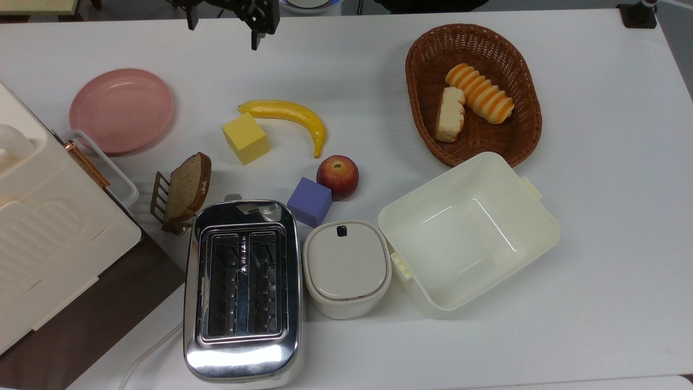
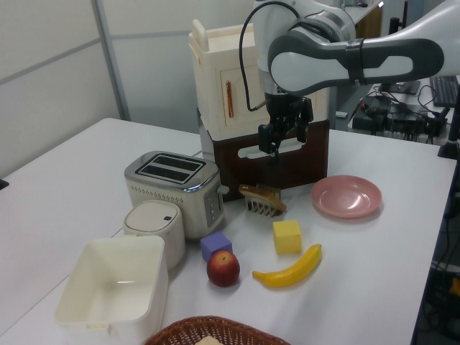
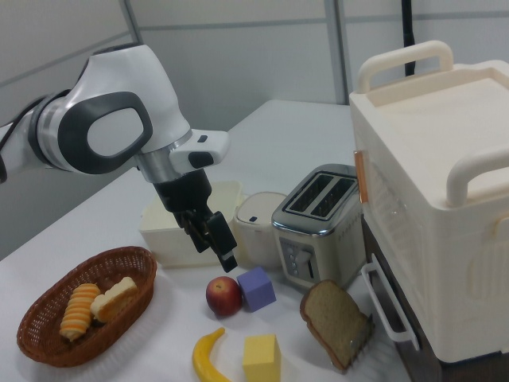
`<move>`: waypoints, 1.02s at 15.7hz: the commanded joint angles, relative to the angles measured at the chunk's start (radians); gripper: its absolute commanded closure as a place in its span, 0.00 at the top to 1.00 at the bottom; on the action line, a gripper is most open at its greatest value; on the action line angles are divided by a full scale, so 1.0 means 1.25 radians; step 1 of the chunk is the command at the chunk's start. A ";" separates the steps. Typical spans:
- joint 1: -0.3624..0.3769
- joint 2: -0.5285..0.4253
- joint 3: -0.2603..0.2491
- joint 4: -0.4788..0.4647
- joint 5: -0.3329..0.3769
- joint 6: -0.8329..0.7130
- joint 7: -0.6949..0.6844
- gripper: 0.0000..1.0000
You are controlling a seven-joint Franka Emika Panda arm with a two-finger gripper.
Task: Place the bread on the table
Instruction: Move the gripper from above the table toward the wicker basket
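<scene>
The bread (image 1: pixel 450 115), a pale slice with a scalloped edge, lies inside the brown wicker basket (image 1: pixel 419 103) at the upper right of the top view, touching the orange-and-cream striped roll (image 1: pixel 479 93) beside it. In the left view the basket is cut off by the bottom edge and almost nothing of the bread can be made out there. In the right view both pieces lie in the basket at the lower left of the frame.

The white bench (image 1: pixel 606 227) carries everything. Below the basket in the top view stands an open cream plastic box (image 1: pixel 544 222), and next to it a small lidded white container (image 1: pixel 346 268) and a chrome two-slot toaster (image 1: pixel 242 292). Near the middle lie a red apple (image 1: pixel 338 176), a purple cube (image 1: pixel 309 201), a yellow cube (image 1: pixel 245 137) and a banana (image 1: pixel 292 116). A brown dark-crusted slice (image 1: pixel 188 188) leans in a small rack, and a pink plate (image 1: pixel 122 110) is at the upper left.

The gripper (image 3: pixel 218 243) hangs above the bench, well apart from the basket; its upper part is cut off at the top edge of the top view. The fingers (image 3: pixel 227 253) hold nothing, and they are wide open.
</scene>
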 commanded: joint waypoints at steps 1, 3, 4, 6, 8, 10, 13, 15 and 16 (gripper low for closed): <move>0.016 0.019 -0.003 0.016 0.029 -0.018 -0.061 1.00; 0.017 0.020 -0.002 0.012 0.031 -0.019 -0.060 1.00; 0.016 0.020 -0.003 0.013 0.031 -0.019 -0.060 1.00; 0.015 0.018 -0.003 0.012 0.031 -0.018 -0.060 1.00; 0.015 0.017 -0.004 0.012 0.031 -0.018 -0.060 1.00; 0.015 0.017 -0.004 0.012 0.031 -0.018 -0.060 1.00; 0.015 0.017 -0.004 0.011 0.032 -0.021 -0.060 1.00; 0.022 0.017 -0.002 -0.006 0.033 -0.018 -0.059 1.00; 0.022 0.017 0.001 -0.019 0.035 -0.013 -0.059 1.00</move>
